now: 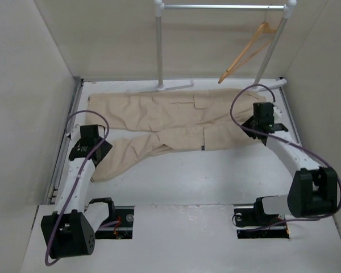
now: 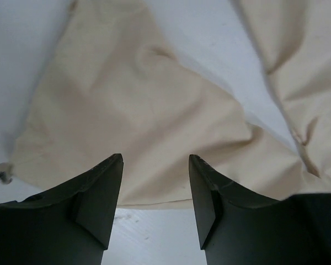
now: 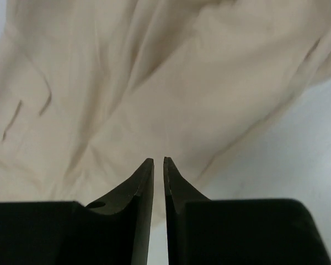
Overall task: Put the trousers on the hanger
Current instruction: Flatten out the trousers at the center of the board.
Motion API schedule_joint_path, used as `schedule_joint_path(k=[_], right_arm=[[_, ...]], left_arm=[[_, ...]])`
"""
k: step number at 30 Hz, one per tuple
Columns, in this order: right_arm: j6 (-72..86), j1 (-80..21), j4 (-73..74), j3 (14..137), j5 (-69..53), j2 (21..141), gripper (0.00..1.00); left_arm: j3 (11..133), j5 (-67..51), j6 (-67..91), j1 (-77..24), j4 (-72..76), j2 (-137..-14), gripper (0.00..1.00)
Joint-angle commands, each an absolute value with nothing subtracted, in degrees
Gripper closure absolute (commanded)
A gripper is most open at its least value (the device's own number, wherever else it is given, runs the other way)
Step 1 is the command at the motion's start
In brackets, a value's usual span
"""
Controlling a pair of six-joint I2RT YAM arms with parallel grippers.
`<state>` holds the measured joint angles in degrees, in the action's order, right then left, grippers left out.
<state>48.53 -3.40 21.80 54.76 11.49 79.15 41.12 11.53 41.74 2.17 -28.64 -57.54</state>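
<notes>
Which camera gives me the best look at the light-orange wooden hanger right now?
Top external. The slim light-orange wooden hanger shows whole there, hooked on the metal garment rail at the back right. Both wrist views show none of it, only beige trousers fabric and white table.

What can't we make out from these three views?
- Top view: the trousers' right end, hidden under the right arm.
- Right wrist: whether the nearly shut right tool pinches cloth; the contact is out of sight.
- Top view: how the hanger's hook sits on the rail; too thin.
- Left wrist: small object at the left edge, blurred.
</notes>
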Motion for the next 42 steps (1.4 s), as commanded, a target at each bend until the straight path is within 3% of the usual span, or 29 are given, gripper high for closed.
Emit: schedule_joint_path(k=[1,7,15,17,21,27,32,37,40,42], right_arm=[[52.9,-6.9,19.2,47.8,9.4,72.2,0.81],[51.9,-10.8,22.4,40.7,5.6,61.1,0.53],[49.4,-11.9,23.1,39.8,2.2,58.6,0.42],[48.8,-11.4,22.9,40.3,1.3,58.8,0.41],[48.3,-11.0,23.0,40.7,1.1,57.6,0.41],[47.7,-10.8,24.1,39.2,0.7,55.1,0.41],[47.9,-9.7,24.4,38.0,0.7,53.4,0.41],[48.7,-9.2,23.7,38.1,-0.6,54.4,0.41],[48.3,-9.9,23.8,38.7,-1.0,55.8,0.38],[48.3,-10.7,23.7,38.8,-1.1,56.4,0.37]], left_arm=[[38.1,7.8,41.6,7.8,-37.0,-53.8,0.51],[34.5,7.6,50.3,8.0,-47.5,-51.7,0.51],[26.6,2.6,63.2,9.0,-44.9,-52.2,0.53],[24.4,3.5,63.9,9.8,-41.2,-53.8,0.60],[25.8,3.0,63.7,12.6,-28.5,-56.7,0.88],[54.8,5.3,58.8,9.8,-27.0,-62.3,0.97],[64.9,3.6,56.3,10.7,-34.1,-56.4,0.97],[58.8,3.7,52.0,13.9,-39.5,-48.2,0.96],[48.1,1.2,55.0,12.6,-41.6,-45.3,0.89],[40.8,1.1,59.2,12.2,-41.9,-43.1,0.75]])
